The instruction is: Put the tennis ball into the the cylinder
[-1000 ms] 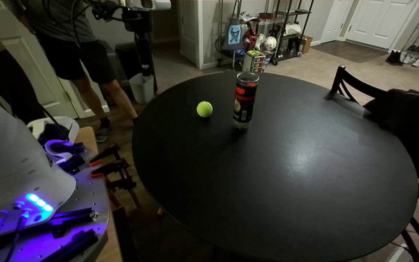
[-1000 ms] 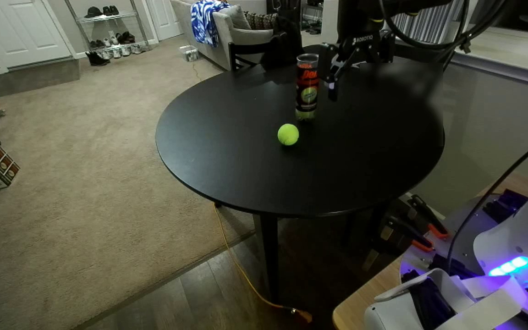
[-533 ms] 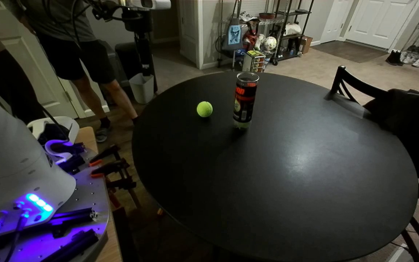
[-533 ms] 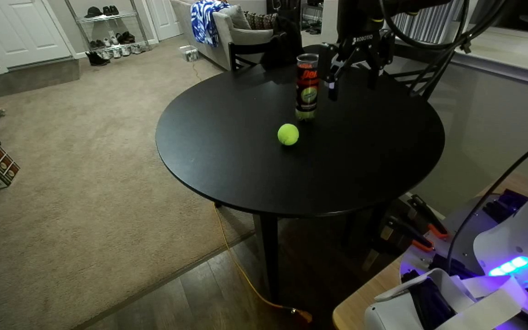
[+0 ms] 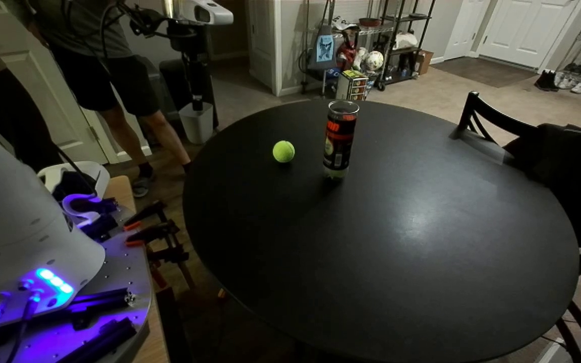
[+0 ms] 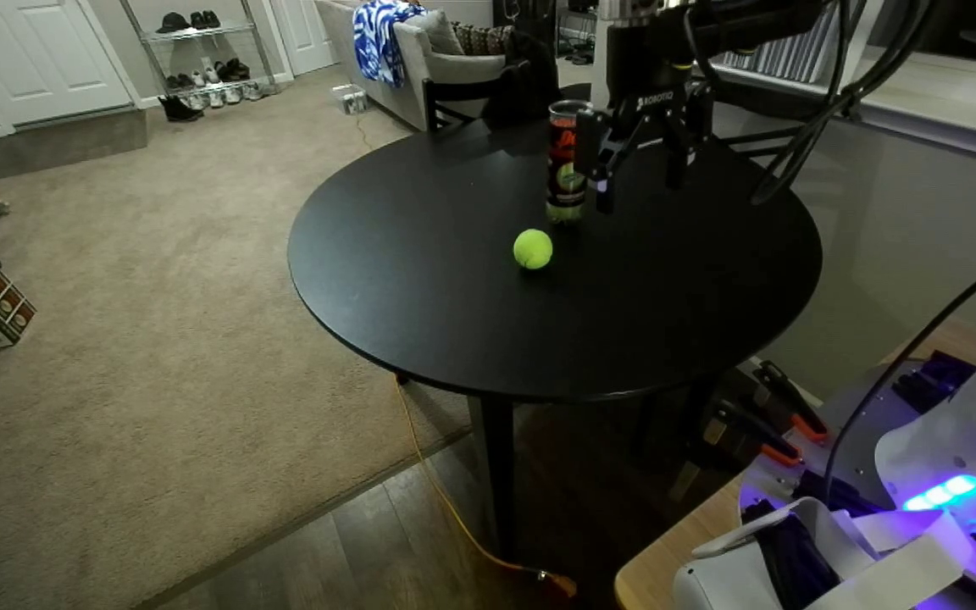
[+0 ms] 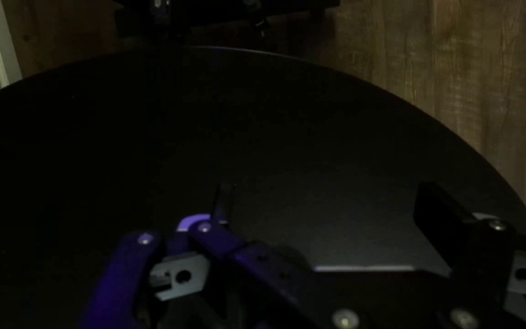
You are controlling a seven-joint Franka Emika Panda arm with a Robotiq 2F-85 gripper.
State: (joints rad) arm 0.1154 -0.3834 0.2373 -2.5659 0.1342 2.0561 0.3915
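In an exterior view, spread fingers (image 6: 606,196) partly hide one can (image 6: 563,165); its seven o'clock holds one ball (image 6: 532,249), ten one chair (image 6: 461,89).

The end effector (image 6: 640,186) points downward, its fingers (image 7: 439,217) spread apart.

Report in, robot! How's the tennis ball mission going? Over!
Jaws open, holding nothing. Tennis ball on the table, outside the upright cylinder. Tall cylinder close by, might get in the way.

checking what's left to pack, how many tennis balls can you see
1 for sure: the tennis ball, on the table beside the upright cylinder, not touching it. More may be inside; I can't tell what its greenish base shows.
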